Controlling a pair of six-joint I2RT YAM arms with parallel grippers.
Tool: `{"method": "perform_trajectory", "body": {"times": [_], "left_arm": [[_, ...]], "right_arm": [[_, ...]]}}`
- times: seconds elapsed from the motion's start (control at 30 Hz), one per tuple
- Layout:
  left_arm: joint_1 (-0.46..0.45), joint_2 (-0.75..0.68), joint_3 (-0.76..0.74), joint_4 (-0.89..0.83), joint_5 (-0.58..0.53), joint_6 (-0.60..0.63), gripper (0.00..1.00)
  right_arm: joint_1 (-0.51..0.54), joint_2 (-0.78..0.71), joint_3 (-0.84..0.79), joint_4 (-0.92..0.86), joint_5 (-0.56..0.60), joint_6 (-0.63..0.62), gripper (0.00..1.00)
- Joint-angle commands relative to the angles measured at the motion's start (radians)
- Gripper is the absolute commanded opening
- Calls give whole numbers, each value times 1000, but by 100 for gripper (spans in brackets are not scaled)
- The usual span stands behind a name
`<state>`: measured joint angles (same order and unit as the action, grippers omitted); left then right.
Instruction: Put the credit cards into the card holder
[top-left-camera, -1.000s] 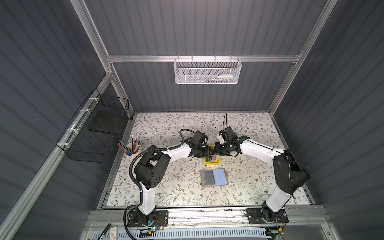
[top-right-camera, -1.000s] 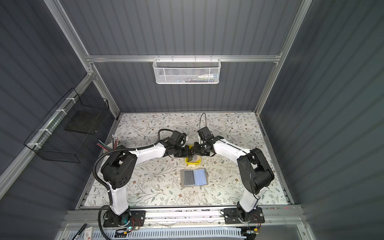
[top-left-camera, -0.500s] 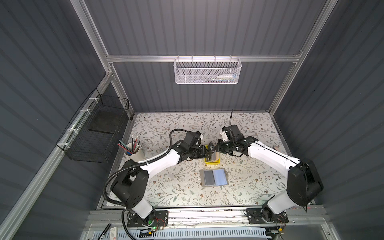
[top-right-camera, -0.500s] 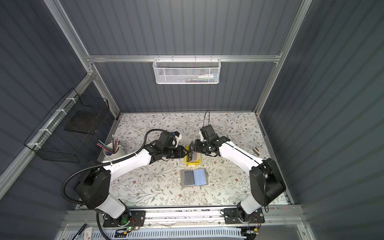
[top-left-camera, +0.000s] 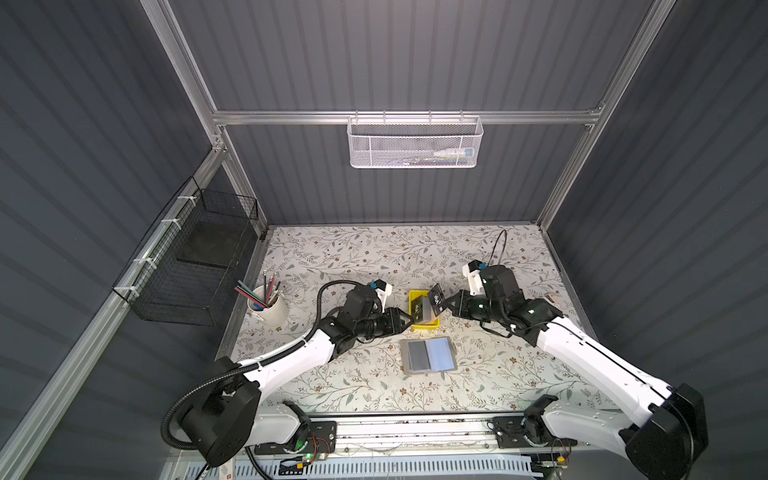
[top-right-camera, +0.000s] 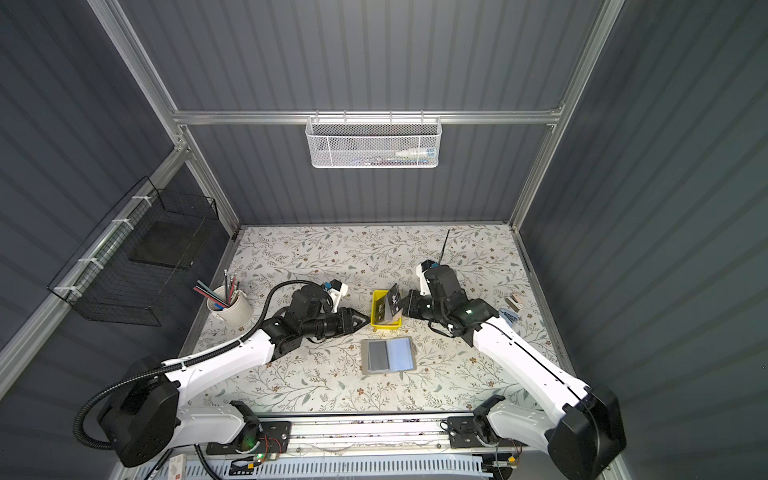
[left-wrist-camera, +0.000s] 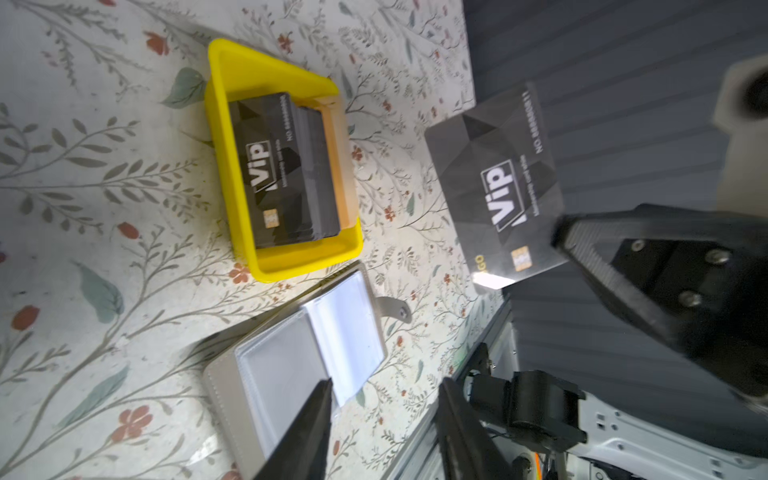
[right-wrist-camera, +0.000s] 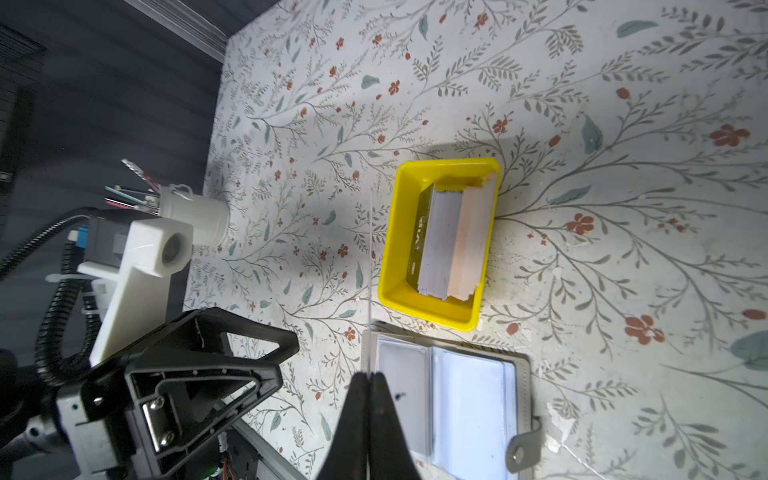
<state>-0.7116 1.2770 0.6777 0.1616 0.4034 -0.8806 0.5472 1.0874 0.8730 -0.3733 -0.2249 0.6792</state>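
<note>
Credit card (left-wrist-camera: 494, 187), face-on at left wrist, edge-on at right

Top views: light was soft and even, from above. Floral table (top-left-camera: 374, 257) was bright; dark walls (top-left-camera: 104, 124) were dim and splayed outward by wide lens. Shadows on table were faint.

Left wrist view: white glare sat on one corner of held card (left-wrist-camera: 494, 183). Card holder (left-wrist-camera: 291, 357) sleeves looked washed out. Left gripper (left-wrist-camera: 385, 382) was close to lens, out of focus.

Right wrist view: table was sharp, soft grey shadow lay beside tray (right-wrist-camera: 390, 249).
</note>
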Motion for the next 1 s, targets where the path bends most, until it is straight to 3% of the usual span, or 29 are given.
{"method": "perform_trajectory", "body": {"times": [0.0, 0.37, 0.63, 0.97], "left_arm": [[6, -40, -84, 209, 55, -105, 44], [-14, -24, -190, 625, 143, -261, 43], [-80, 16, -175, 721, 146, -263, 40], [-118, 51, -172, 809, 135, -313, 35]], "right_arm": [[5, -101, -51, 7, -33, 35, 5], [4, -382, -234, 201, -181, 174, 5], [5, -473, -324, 325, -221, 264, 4], [5, -481, -405, 476, -260, 328, 4]]}}
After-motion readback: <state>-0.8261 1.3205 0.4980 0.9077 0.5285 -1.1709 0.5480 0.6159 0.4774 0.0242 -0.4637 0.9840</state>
